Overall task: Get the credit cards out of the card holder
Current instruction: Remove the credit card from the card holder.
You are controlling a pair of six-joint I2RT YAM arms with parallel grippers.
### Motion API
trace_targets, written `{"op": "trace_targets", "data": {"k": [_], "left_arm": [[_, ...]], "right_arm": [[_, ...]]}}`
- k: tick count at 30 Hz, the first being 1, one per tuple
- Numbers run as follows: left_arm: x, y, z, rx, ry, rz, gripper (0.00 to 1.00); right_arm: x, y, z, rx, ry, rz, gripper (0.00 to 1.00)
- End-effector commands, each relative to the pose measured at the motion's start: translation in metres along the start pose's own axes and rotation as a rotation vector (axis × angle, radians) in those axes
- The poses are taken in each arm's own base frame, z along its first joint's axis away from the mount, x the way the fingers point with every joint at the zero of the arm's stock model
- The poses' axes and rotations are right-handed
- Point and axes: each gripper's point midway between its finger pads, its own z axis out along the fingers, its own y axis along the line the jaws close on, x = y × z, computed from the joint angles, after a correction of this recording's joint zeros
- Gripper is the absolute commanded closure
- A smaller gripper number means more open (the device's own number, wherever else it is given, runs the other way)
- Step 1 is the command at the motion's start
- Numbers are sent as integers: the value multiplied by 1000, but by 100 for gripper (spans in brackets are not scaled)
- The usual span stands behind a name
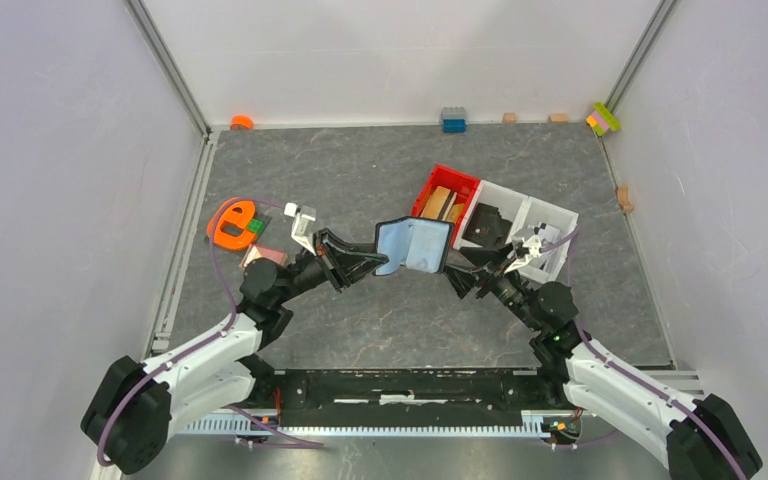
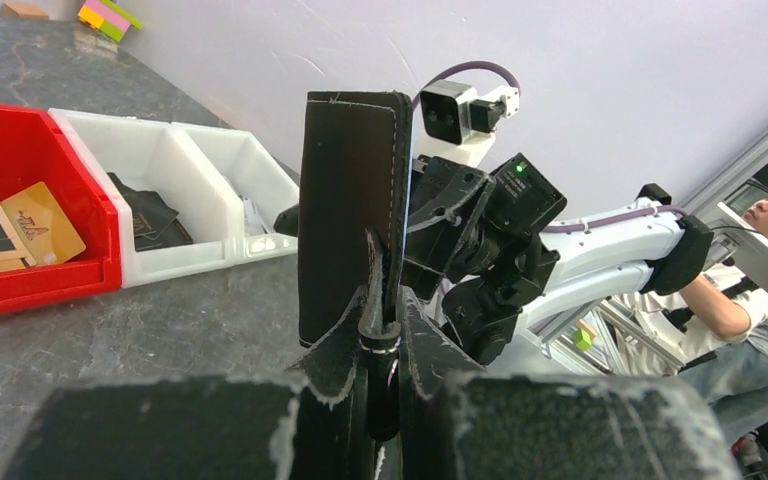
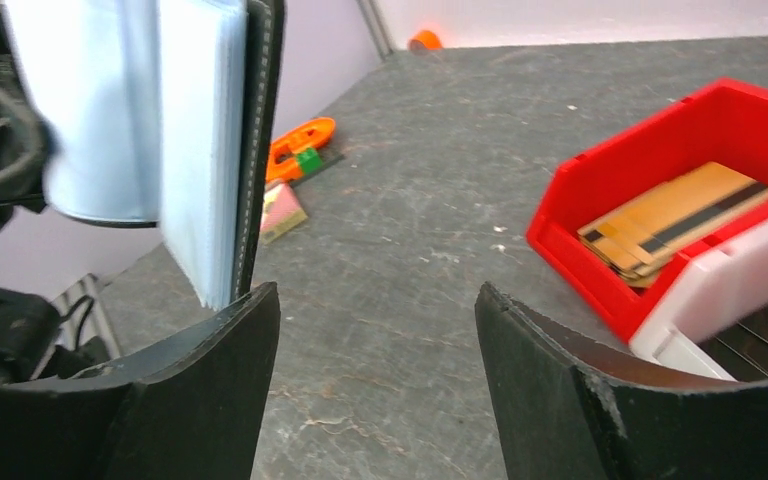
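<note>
Above mid-table, the left gripper (image 2: pixel 385 325) clenches the card holder (image 1: pixel 415 245), black from its wrist, pale-blue overhead; right gripper (image 3: pixel 375 305) gapes.

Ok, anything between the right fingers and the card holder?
Nothing visible. The left fingers hold the card holder open in the air, and the open right fingers sit just beside its edge with clear space between. The red bin is off to the side.

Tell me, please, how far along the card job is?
Done: the wallet is lifted and open, pale blue inside showing; a pinkish toy block lies on the table. In hand: the left jaws grip the wallet; the right jaws stand open beside it. Left: pulling any remaining cards, which I cannot see.
</note>
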Motion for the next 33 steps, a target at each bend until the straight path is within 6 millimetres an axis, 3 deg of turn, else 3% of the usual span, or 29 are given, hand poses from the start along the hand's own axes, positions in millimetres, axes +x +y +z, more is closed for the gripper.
{"op": "trace_targets", "data": {"k": [1, 5, 9, 20, 28, 33], "left_arm": [[-12, -18, 3, 70, -38, 22, 97], [-13, -16, 3, 57, -43, 27, 97], [-14, -6, 2, -1, -48, 36, 98], [-17, -10, -1, 5, -65, 50, 98], [-16, -10, -1, 7, -61, 51, 98], [-12, -11, 3, 23, -34, 40, 98]], "right_arm": [[-27, 36, -1, -178, -96, -15, 26], [-28, 35, -3, -175, -101, -25, 28], [-31, 51, -10, -268, -126, -68, 28], [-25, 70, -10, -389, -86, -79, 26], [-29, 88, -21, -495, -116, -95, 29], [-32, 89, -23, -499, -133, -101, 30]]}}
